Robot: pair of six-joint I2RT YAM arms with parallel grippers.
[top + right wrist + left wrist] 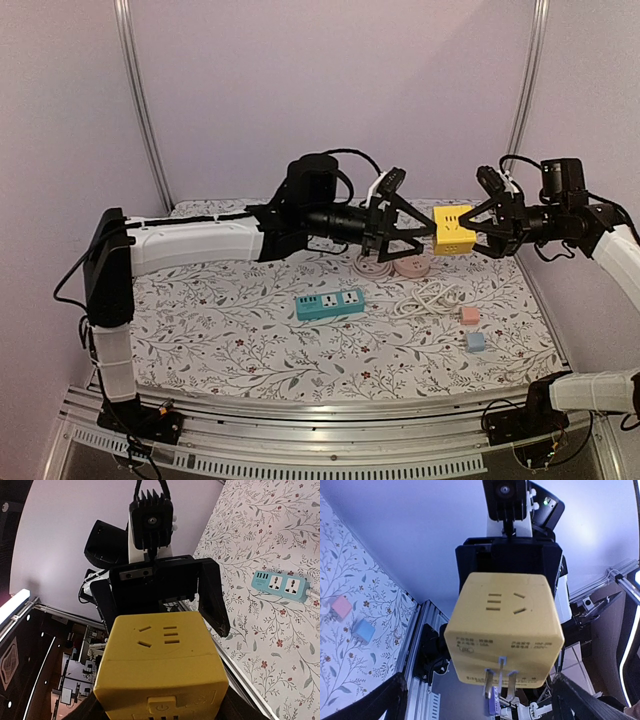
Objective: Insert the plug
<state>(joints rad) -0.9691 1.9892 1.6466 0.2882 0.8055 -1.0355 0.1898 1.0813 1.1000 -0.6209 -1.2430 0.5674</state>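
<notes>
I have the yellow cube-shaped plastic socket adapter (453,230) lifted off the bench (230,330), up beyond the teal plastic power strip (328,304) and to its right. The right end effector (481,230) has hold of it: its jaws stand about half open and clamp the cube from the side farther from the strip. In the right wrist view the cube fills the space between them.

The left end effector (422,233) faces the cube from the strip's side. Its jaws are spread wide and grip nothing. In the left wrist view its two fingers (377,700) sit at the bottom corners, clear of the cube on both sides.

That same view shows slotted outlets on the cube's front face and metal pins (499,677) sticking out of its lower face.

The strip itself lies flat on the flowered cloth with its sockets up, and nothing is plugged into them. A coiled white cable (430,296) lies just to its right. A small pink block (470,315) and a small blue block (476,341) lie farther right of the strip, close together.
</notes>
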